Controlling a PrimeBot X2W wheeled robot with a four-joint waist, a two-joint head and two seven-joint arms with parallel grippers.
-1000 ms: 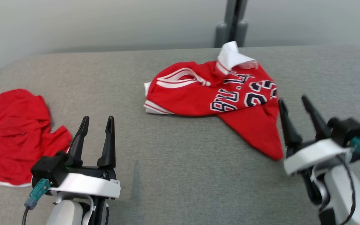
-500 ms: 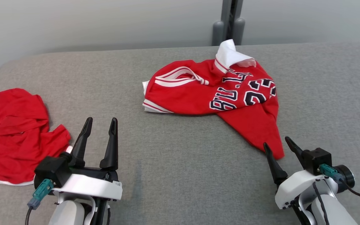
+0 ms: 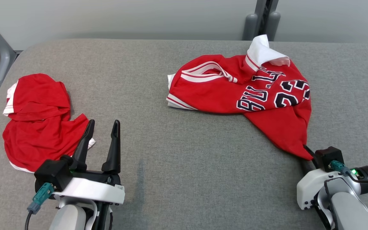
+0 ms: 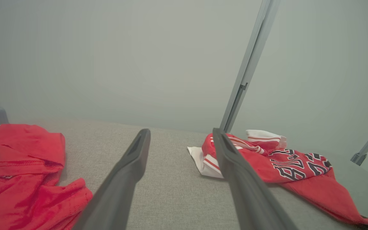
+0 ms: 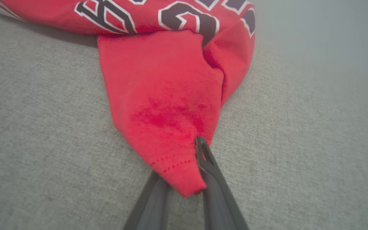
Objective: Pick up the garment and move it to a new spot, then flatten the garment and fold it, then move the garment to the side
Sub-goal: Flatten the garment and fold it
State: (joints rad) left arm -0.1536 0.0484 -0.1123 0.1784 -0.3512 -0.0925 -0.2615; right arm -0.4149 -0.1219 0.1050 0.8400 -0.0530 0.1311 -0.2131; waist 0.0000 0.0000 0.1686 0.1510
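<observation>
Where the red jersey (image 5: pixel 164 95) hides one fingertip, right jaws pinched on its corner, left jaws wide

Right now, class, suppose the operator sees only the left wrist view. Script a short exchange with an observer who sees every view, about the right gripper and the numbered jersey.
Operator: Where is the right arm working?
Observer: The right gripper is at the jersey's near pointed corner.
Operator: Does it have the cloth?
Observer: That corner's hem lies between its fingers, one of them partly under the cloth. I cannot tell whether it is pinched tight.
</observation>
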